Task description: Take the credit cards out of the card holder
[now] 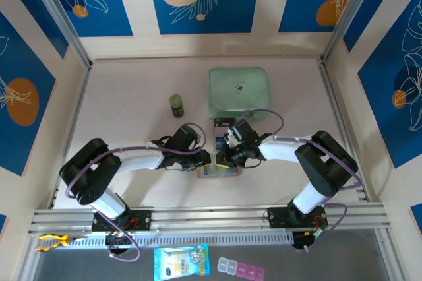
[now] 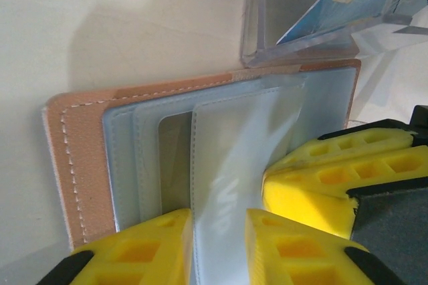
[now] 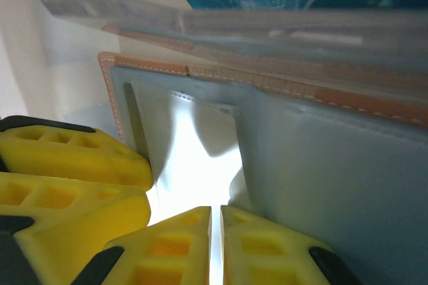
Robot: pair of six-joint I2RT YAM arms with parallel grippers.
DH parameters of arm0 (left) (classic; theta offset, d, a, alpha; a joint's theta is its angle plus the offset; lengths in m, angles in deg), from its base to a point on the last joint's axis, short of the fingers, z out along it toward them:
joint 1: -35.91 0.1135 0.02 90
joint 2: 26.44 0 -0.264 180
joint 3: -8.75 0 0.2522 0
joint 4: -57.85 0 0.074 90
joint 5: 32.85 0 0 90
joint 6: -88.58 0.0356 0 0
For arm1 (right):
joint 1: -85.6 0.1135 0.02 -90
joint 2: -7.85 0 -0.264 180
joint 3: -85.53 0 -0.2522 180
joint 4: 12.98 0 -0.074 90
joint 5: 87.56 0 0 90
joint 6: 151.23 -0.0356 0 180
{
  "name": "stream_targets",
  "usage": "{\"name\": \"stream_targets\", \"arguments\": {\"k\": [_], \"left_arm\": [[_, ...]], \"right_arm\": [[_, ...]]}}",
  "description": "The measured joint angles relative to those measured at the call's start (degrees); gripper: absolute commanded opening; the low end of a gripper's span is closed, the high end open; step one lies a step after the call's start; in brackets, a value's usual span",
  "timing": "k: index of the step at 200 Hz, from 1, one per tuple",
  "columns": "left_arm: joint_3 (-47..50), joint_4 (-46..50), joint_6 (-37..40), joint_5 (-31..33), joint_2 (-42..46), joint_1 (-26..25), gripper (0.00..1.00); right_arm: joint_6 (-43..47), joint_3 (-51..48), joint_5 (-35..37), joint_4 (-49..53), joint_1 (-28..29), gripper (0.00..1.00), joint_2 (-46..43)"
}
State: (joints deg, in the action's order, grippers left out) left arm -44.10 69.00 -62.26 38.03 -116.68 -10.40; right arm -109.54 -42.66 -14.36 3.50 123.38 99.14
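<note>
The tan card holder (image 1: pixel 217 171) lies open between both arms at the table's near middle. Its grey-clear pockets (image 2: pixel 167 158) face up, and no blue card shows inside them. My left gripper (image 2: pixel 219 231) is open by a narrow gap, its yellow fingers (image 2: pixel 150 248) resting on the holder with a clear pocket sleeve (image 2: pixel 231 164) running between them. My right gripper (image 3: pixel 215 231) is shut on a thin clear pocket sleeve (image 3: pixel 194 164) of the card holder (image 3: pixel 147 65). In the top view the left gripper (image 1: pixel 206 159) and right gripper (image 1: pixel 224 157) almost touch. A dark blue card (image 1: pixel 222 124) lies behind them.
A clear plastic packet (image 2: pixel 314 17) with blue contents sits just beyond the holder. The mint-green zip case (image 1: pixel 239 90) stands at the back middle, with a small green can (image 1: pixel 177 104) to its left. The right gripper's fingers (image 2: pixel 334 171) crowd the left wrist view.
</note>
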Motion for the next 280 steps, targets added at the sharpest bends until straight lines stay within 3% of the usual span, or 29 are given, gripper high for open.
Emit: {"name": "stream_targets", "arguments": {"k": [119, 188, 259, 280], "left_arm": [[0.0, -1.2, -0.4, -0.4, 0.0, -0.3, 0.01], [0.0, -1.2, -0.4, -0.4, -0.3, -0.3, 0.01], [0.0, -1.4, -0.4, -1.5, -2.0, -0.4, 0.03], [0.0, -1.5, -0.4, -1.5, -2.1, -0.4, 0.04]], "right_arm": [[0.0, -0.3, -0.1, -0.6, 0.0, 0.12, -0.1], [-0.1, 1.6, 1.1, 7.7, -0.6, 0.25, -6.9], [1.4, 3.5, 7.0, 22.5, -6.0, 0.31, -16.6], [2.1, 2.8, 8.3, 25.2, -7.5, 0.37, -17.0]]}}
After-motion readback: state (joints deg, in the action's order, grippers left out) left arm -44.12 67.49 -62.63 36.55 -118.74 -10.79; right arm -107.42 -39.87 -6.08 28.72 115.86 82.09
